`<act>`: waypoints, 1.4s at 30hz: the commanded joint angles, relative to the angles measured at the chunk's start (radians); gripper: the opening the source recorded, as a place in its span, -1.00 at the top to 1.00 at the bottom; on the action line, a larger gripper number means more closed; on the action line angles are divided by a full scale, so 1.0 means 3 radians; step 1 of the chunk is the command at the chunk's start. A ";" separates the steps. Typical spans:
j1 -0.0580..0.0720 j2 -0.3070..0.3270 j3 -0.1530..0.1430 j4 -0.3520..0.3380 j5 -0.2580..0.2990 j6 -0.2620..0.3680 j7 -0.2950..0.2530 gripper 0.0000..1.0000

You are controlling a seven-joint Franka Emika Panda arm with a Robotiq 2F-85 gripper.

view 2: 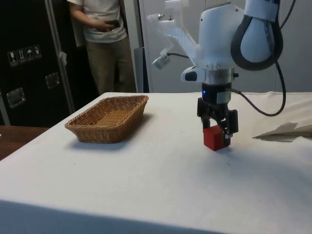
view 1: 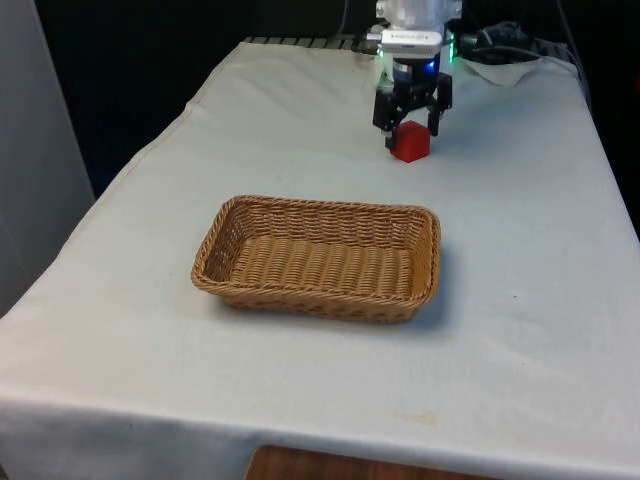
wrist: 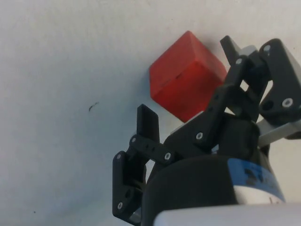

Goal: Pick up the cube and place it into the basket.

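A red cube rests on the white cloth near the table's far end, at the front view's right of centre. My gripper hangs straight down over it, open, one black finger on each side of the cube's top. In the side view the cube sits just below the gripper and still touches the cloth. The wrist view shows the cube between the fingertips, turned at an angle to them, with gaps on both sides. The woven basket lies empty nearer the camera.
A person stands behind the basket in the side view, beside dark cabinets. Crumpled white cloth lies at the table's far end behind the gripper. Open cloth stretches between cube and basket.
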 commanded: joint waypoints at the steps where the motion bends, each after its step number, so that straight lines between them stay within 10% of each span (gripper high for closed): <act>1: 0.0003 0.0053 -0.0010 0.0007 -0.0010 0.0083 0.0017 -1.00; 16: 0.0000 0.0197 -0.0003 0.0043 0.0000 0.0173 0.0007 -0.93; 25: 0.0000 0.0197 -0.0003 0.0047 0.0000 0.0160 0.0007 1.00; 42: -0.0003 -0.0103 -0.0040 -0.0003 -0.0047 -0.0057 -0.0010 1.00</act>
